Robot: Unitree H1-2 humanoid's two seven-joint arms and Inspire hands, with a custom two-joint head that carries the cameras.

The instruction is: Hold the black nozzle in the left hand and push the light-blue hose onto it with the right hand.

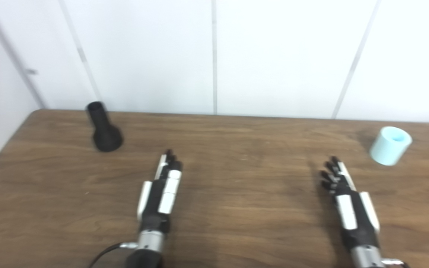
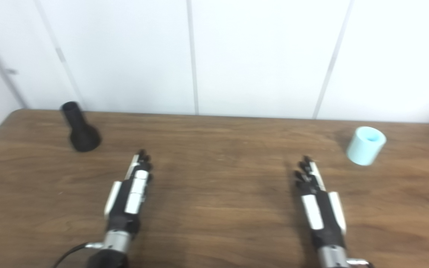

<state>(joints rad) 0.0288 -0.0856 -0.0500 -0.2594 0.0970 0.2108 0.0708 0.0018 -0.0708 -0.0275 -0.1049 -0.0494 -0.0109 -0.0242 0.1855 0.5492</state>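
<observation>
Nozzle (image 1: pixel 104 128) stands at about ten o'clock on the table (image 1: pixel 237 208), near the far edge; matte black, a narrow open neck over a flared round base; it looks rigid and light, likely plastic, so the base is probably the best place to hold, leaving the neck free. Hose (image 1: pixel 390 145) stands at about two o'clock, a short pale-blue tube upright on its end, thick-walled, smooth, perhaps slightly soft; a wrap around its middle should suit. Left hand (image 1: pixel 164 188) and right hand (image 1: pixel 348 197) hover flat over the wood-grain top, fingers extended close together, holding nothing, well apart from both parts.
</observation>
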